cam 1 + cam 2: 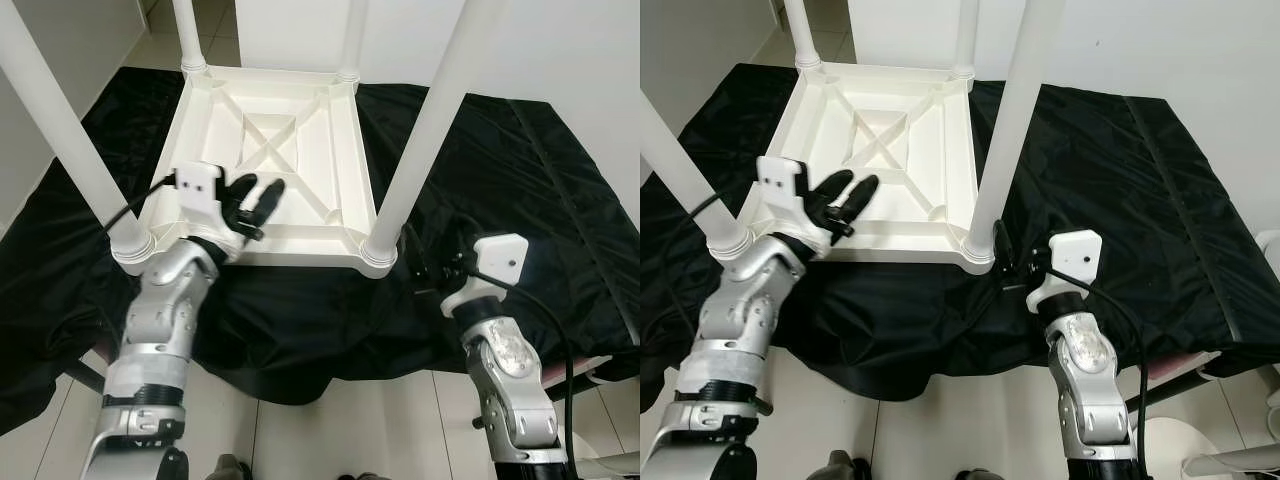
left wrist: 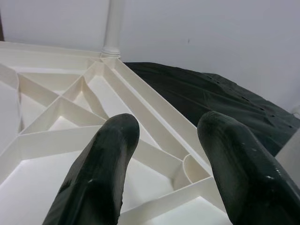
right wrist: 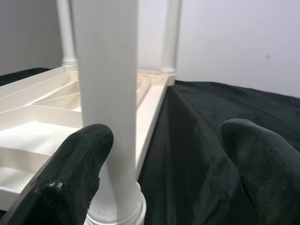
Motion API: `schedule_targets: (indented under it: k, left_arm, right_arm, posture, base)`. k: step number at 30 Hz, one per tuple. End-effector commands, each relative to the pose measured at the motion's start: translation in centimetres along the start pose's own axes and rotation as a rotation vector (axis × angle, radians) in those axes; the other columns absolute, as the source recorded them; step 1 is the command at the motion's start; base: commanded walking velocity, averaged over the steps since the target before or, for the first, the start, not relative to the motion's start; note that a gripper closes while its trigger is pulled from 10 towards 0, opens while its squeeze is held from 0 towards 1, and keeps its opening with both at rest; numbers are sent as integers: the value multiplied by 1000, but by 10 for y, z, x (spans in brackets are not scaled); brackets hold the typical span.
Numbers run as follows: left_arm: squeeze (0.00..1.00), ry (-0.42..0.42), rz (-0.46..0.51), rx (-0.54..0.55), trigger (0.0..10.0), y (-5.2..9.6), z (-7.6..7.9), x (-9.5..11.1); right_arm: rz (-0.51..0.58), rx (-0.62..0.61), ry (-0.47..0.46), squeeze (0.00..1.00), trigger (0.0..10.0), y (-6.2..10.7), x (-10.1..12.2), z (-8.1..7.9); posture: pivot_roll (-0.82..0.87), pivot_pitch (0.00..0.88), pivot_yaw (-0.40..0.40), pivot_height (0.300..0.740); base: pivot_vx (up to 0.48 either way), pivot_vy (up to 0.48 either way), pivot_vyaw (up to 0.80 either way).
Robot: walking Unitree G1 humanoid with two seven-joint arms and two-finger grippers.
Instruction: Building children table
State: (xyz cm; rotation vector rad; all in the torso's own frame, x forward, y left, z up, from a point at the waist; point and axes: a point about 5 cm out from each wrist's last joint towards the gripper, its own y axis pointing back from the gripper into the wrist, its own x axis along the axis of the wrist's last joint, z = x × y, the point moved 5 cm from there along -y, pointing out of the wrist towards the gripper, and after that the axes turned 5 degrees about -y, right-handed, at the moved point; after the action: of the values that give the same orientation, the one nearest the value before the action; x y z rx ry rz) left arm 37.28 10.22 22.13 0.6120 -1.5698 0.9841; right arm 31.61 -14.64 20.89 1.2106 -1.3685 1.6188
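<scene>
A white children's table [image 1: 290, 243] lies upside down on a black cloth, its ribbed underside facing up and its legs pointing upward. My left gripper [image 1: 260, 190] is open just above the underside, close to the near rim and to the right of the near left leg [image 1: 60, 130]. In the left wrist view its fingers [image 2: 101, 173] hover over the cross ribs [image 2: 61, 108]. My right gripper [image 1: 1012, 262] is open low over the cloth beside the foot of the near right leg [image 1: 425, 130]. In the right wrist view that leg [image 3: 108, 93] stands just ahead, by one finger [image 3: 75, 173].
The black cloth [image 1: 520, 170] covers a low platform and hangs over its front edge [image 1: 300, 375]. Tiled floor [image 1: 340, 430] lies in front. White walls [image 1: 560, 50] close off the back. Two far legs [image 1: 187, 30] rise at the back corners.
</scene>
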Motion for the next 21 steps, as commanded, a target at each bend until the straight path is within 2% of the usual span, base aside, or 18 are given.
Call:
schedule_targets:
  k: [1, 2, 5, 8, 10, 15, 18, 20, 21]
  left_arm:
    - [0, -31, -3, -20, 10000, 0, 8, 2]
    - [0, -56, 9, -47, 10000, -1, 18, 7]
    - [0, -81, 19, -52, 10000, -2, 22, 12]
    - [0, -106, 29, -41, 10000, -2, 21, 15]
    - [0, -109, 58, 2, 10000, -5, 18, 27]
    - [0, -118, 60, 15, 10000, -4, 19, 33]
    - [0, -148, 35, 27, 10000, 4, 16, 30]
    - [0, -148, 35, 27, 10000, 4, 16, 30]
    - [0, -159, 20, 7, 10000, 9, 15, 28]
  right_arm:
    - [-20, 19, 0, 0, 10000, -2, -3, -1]
    - [-20, 57, 1, 0, 10000, -12, 0, -7]
    - [-17, 76, 1, 0, 10000, -19, 1, -10]
    - [-16, 81, 6, 0, 10000, -21, 1, -11]
    - [-23, 122, 7, 0, 10000, -27, 0, -17]
    - [-32, 156, 6, 0, 10000, -29, -1, -20]
    - [-58, 222, 11, 0, 10000, -27, -5, -27]
    - [-58, 222, 11, 0, 10000, -27, -5, -27]
    - [-70, 247, 6, 0, 10000, -24, -7, -30]
  posture:
    - [-73, 114, -30, 740]
    - [-97, 114, -37, 740]
    - [-100, 114, -34, 740]
    - [-102, 112, -30, 740]
    - [-94, 110, -32, 740]
    - [-76, 105, -40, 740]
    - [-55, 99, -51, 740]
    - [-55, 99, -51, 740]
    - [-53, 97, -54, 740]
  base:
    - [0, 0, 0]
    - [0, 0, 0]
    - [0, 0, 0]
    - [0, 0, 0]
    - [0, 0, 0]
    - [0, 0, 0]
    - [0, 0, 0]
    - [0, 0, 0]
    - [0, 0, 0]
